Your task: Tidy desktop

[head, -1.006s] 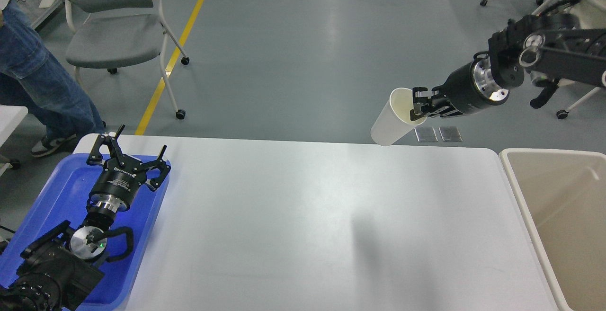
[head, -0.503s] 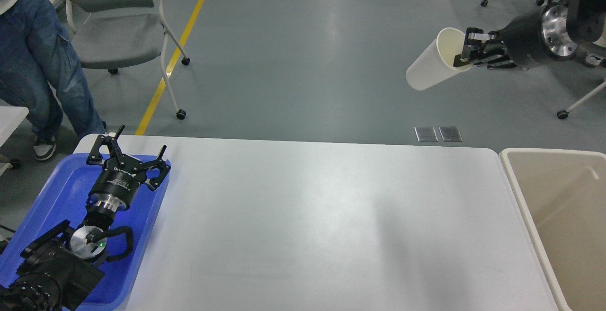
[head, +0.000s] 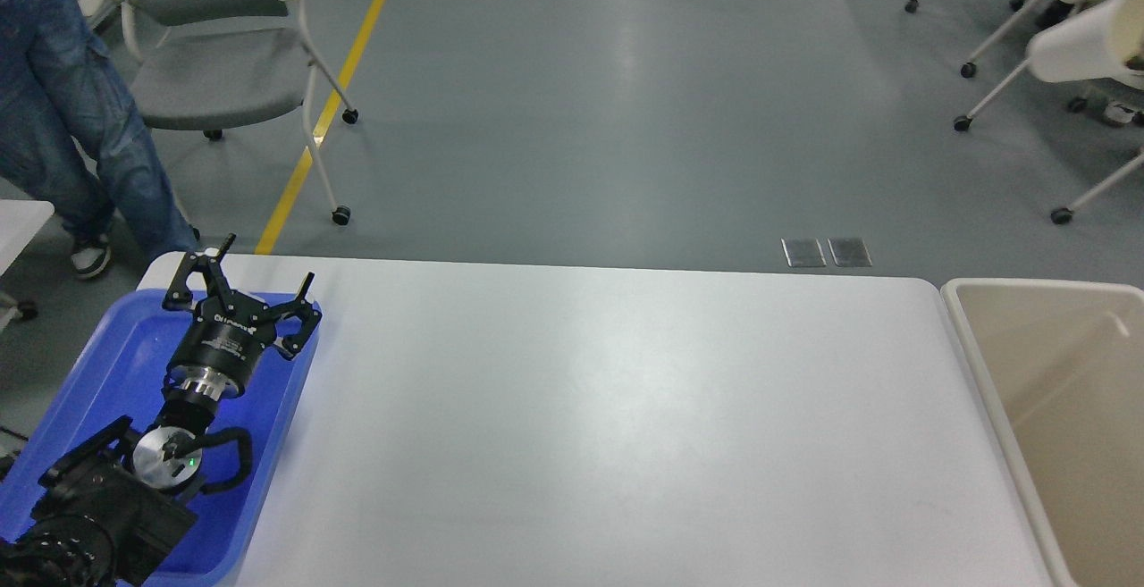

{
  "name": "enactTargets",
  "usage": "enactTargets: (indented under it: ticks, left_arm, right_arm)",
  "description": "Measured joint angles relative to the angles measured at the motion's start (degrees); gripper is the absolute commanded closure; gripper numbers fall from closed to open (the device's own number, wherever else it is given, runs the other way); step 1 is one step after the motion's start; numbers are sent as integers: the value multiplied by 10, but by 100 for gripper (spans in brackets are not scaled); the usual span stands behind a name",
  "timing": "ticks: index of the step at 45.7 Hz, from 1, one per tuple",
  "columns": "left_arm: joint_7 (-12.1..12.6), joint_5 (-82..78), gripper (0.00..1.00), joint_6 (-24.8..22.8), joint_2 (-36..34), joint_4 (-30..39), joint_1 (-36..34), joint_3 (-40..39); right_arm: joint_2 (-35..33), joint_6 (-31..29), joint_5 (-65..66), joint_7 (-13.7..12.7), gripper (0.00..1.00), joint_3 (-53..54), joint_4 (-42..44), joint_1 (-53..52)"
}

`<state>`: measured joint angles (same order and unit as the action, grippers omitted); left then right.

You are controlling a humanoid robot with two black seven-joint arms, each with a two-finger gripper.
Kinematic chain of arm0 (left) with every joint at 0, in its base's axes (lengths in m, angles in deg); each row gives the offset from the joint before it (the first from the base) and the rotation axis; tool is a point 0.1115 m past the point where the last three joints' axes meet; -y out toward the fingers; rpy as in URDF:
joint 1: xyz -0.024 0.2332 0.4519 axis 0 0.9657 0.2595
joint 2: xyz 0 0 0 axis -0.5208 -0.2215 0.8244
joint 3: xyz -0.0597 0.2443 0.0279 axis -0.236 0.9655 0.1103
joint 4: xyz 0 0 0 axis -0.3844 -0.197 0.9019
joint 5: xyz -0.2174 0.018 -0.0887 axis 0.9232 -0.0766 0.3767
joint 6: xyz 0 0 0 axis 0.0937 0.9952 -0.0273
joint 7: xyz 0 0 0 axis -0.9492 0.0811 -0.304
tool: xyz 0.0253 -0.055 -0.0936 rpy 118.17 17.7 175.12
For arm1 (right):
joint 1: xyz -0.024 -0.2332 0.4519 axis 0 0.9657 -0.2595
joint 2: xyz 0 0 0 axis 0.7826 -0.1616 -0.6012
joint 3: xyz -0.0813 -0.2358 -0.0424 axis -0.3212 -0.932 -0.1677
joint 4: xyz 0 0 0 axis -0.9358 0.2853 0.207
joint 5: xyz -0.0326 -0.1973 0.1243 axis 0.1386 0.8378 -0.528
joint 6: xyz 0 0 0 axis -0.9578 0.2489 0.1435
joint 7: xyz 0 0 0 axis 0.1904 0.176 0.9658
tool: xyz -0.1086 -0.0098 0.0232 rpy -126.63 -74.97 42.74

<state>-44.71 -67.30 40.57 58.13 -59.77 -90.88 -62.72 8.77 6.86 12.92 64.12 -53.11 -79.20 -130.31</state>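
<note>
The desktop point(head: 608, 408) is a wide white tabletop with rounded corners, and nothing lies on its visible surface. My left gripper point(head: 264, 276) is open and empty, with its fingers spread over the far end of the blue tray point(head: 107, 364) at the desktop's left edge. A white paper cup point(head: 1077, 44) hangs tilted in the air at the top right edge of the view, high above the floor beyond the table. What holds it is cut off by the frame. My right gripper is out of view.
A beige bin point(head: 970, 346) stands against the desktop's right end, its inside bare. A grey chair point(head: 223, 78) and a person in jeans point(head: 63, 113) are beyond the far left corner. Chair legs point(head: 1001, 78) stand at the far right.
My right arm has swung up and to the right with the white cup, leaving the view; only the cup still shows. The left arm has not moved. The person has shifted.
</note>
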Motion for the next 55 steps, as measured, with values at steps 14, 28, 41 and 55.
enactTargets:
  ticks: [14,28,41,55]
  left_arm:
    - [0,0,0,0,0,0,0,0]
    - [0,0,0,0,0,0,0,0]
    - [0,0,0,0,0,0,0,0]
    - [0,0,0,0,0,0,0,0]
  right_arm:
    - [31,60,-78,0,100,133,206,193]
    - [103,108,-99,0,100,285,343,350]
    - [157,146,-105,0,100,388,374,457]
    - [219,176,-107,2,100,449,382,517]
